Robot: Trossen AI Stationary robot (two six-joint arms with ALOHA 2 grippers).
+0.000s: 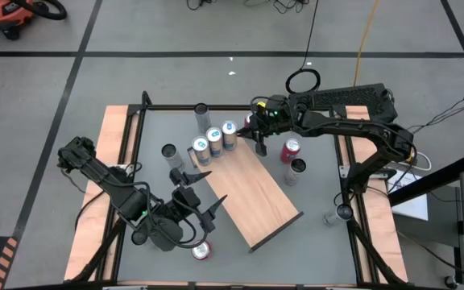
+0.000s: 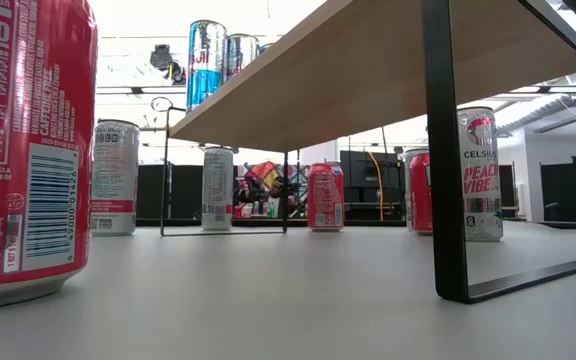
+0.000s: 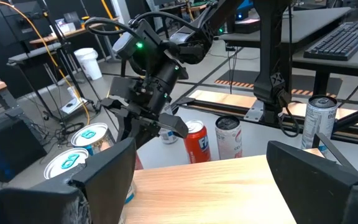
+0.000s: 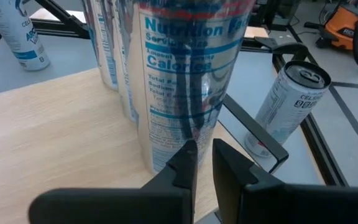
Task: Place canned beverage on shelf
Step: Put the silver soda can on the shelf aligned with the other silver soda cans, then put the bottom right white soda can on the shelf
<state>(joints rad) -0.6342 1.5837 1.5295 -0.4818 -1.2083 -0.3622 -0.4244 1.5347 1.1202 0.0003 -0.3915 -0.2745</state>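
Observation:
The shelf [image 1: 252,197] is a light-brown board on a black frame, lying aslant mid-table; it also shows in the low view [image 2: 368,60]. Three blue-and-silver cans [image 1: 213,139] stand upright on its far end. My right gripper [image 1: 258,143] is shut and level, its fingertips [image 4: 204,163] right at the lower wall of the rightmost of these cans [image 4: 191,74]. My left gripper [image 1: 196,193] is open and empty at the shelf's near-left edge, its fingers [image 3: 104,177] spread above the board [image 3: 229,186]. My right gripper's shut fingertips [image 4: 188,158] stand level against the lower wall of the rightmost can [image 4: 185,134], coming from the table's right. I cannot tell whether they touch it. The can stands upright on the shelf's far corner.
On the table stand a red can [image 1: 290,150] and a silver can [image 1: 297,171] right of the shelf, a can [image 1: 170,157] left of it, a tall can [image 1: 201,114] at the far edge, and a red can [image 1: 202,251] near the front.

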